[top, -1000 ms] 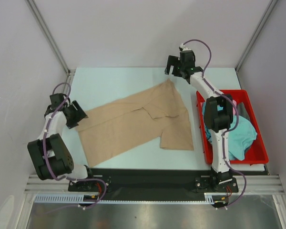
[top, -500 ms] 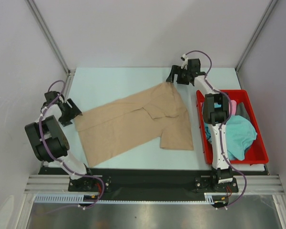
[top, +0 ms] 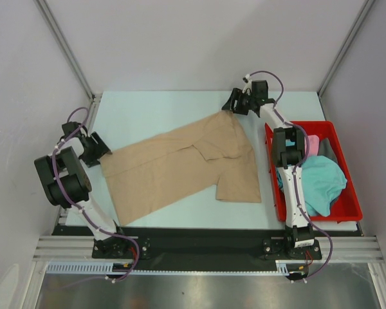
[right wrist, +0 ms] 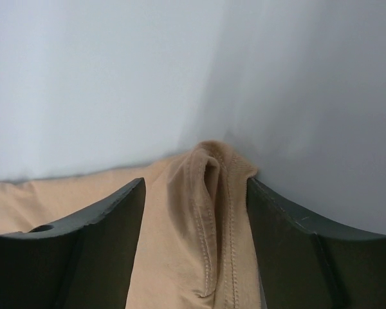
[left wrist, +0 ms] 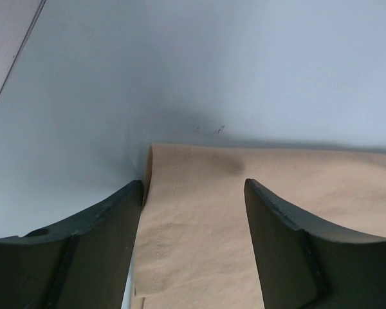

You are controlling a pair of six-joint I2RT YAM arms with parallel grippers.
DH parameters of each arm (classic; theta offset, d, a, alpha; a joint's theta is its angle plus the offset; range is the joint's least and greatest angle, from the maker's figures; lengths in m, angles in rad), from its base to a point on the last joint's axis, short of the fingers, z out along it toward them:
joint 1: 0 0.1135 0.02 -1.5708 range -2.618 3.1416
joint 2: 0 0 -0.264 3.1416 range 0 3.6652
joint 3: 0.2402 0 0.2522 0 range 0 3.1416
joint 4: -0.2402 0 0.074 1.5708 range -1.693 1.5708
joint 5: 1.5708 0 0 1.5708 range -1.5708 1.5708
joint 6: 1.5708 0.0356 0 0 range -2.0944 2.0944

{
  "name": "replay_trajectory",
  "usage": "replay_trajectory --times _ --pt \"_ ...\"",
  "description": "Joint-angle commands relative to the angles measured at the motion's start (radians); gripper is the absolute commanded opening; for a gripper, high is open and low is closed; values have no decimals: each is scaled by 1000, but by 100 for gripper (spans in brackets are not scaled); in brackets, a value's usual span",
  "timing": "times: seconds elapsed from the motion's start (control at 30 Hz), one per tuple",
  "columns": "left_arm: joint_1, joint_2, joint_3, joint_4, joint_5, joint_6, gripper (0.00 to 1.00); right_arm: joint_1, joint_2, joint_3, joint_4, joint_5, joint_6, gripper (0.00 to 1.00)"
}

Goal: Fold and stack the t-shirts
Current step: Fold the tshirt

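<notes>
Left pincer (left wrist: pixel 193 187) and right pincer (right wrist: pixel 195 183) gape wide, each straddling an opposite corner of the tan t-shirt (top: pixel 180 170) lying on the table (top: pixel 148 109), seemingly poised to pinch and fold it

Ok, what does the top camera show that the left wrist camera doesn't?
Only the top camera: the whole tan shirt laid out, the right hand at its far corner, and the red bin holding a teal shirt and a pink shirt. Only the left wrist: hem stitching at the shirt's corner, between the open fingers. Both: the tan shirt, the left hand, the table.
</notes>
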Motion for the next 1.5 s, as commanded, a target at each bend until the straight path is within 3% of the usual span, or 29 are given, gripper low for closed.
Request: replay_trajectory --times 0.0,0.07,0.2,0.23,0.3,0.33,0.43,0.93,0.97,1.0,1.03,1.13,1.2,1.23,1.33,1.47 --pt "12 39 36 23 38 12 70 2 32 41 -20 -12 33 65" --pt "10 45 35 28 38 7 66 2 33 36 -20 8 40 59" --pt "12 77 53 31 38 7 54 1 41 47 -10 24 56 38" --pt "12 83 58 31 38 6 48 1 43 55 -10 36 59 27" --pt "12 94 70 31 32 4 36 -1 44 61 -11 97 62 17" --pt "13 105 75 32 29 -4 21 -4 43 64 -7 122 66 7" --pt "18 120 98 40 22 -17 0 -16 43 70 32 200 100 0" --pt "36 284 383 48 -42 -65 0 -6 98 116 233 404 272 0" --pt "35 292 415 42 -42 -65 1 -6 109 136 229 406 276 0" --pt "35 295 429 16 -51 -68 10 -6 119 169 192 410 276 4" --pt "35 291 434 12 -60 -74 35 -6 130 220 171 416 276 15" --pt "29 243 412 -12 -88 -80 66 -13 101 228 106 420 247 29" --pt "24 205 357 -26 -102 -80 72 -16 35 194 44 436 224 38" --pt "22 185 334 -34 -106 -83 77 -21 11 174 22 435 211 48" --pt "13 76 209 -40 -100 -94 77 -13 -107 125 -98 470 142 62" --pt "-16 -116 -29 -28 -102 -120 75 4 -259 9 -223 466 128 64"
